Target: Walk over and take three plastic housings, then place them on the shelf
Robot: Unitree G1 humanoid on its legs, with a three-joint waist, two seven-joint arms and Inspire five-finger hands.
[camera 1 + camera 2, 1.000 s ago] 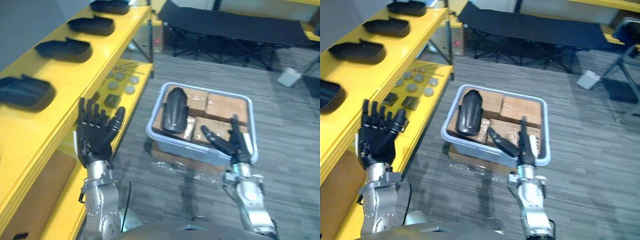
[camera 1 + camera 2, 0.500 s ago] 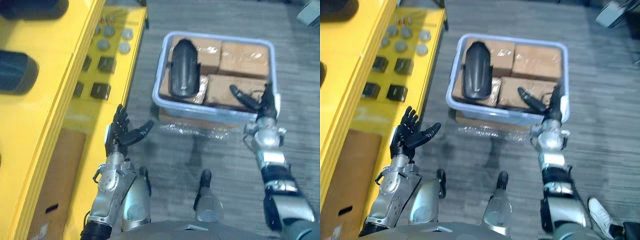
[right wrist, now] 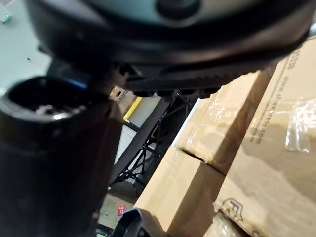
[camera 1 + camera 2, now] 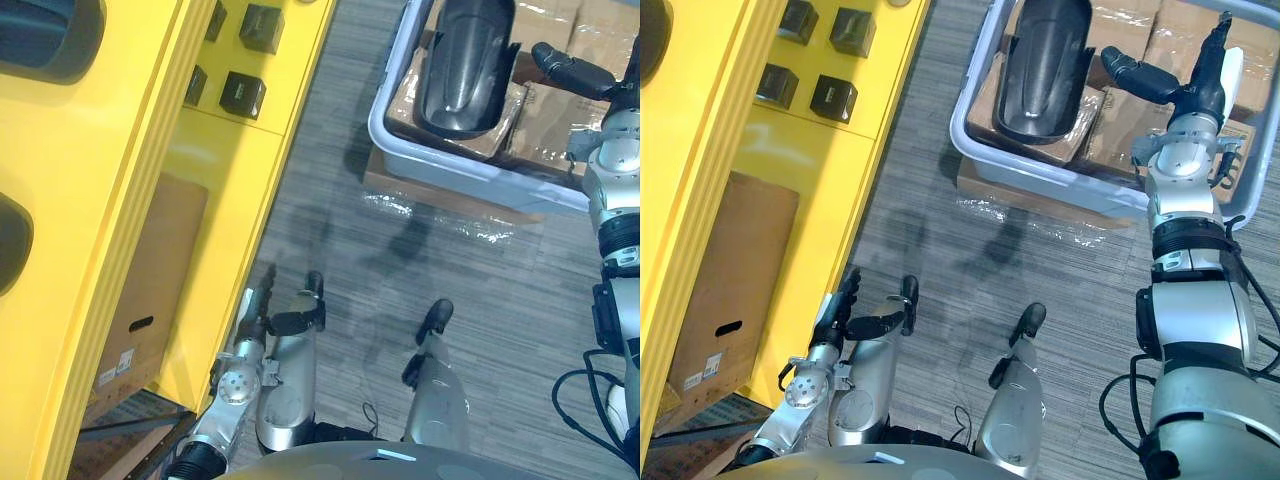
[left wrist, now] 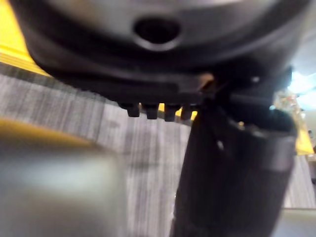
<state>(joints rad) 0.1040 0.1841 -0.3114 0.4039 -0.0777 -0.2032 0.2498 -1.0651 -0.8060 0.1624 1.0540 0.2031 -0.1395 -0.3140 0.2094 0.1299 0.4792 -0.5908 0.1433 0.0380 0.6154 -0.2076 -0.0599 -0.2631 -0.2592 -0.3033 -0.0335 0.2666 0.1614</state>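
One black plastic housing (image 4: 465, 62) lies hollow side down on wrapped cardboard boxes (image 3: 256, 133) inside a pale blue bin (image 4: 1040, 176) on the floor. My right hand (image 4: 1192, 98) hovers over the bin's near right part, open, with straight fingers and the thumb pointing toward the housing, a short gap away from it. My left hand (image 4: 258, 315) hangs low beside the yellow shelf's (image 4: 150, 130) foot, open and holding nothing. Two more dark housings (image 4: 45, 35) rest on the shelf's upper level at the far left.
Small black blocks (image 4: 242, 93) sit on the shelf's lower level. A cardboard box (image 4: 150, 290) stands under the shelf. The bin rests on a flat carton wrapped in film (image 4: 450, 205). Grey carpet lies between shelf and bin.
The view has tipped down and closer to the floor. My left hand has dropped from chest height to beside the leg. My right hand stays over the bin.
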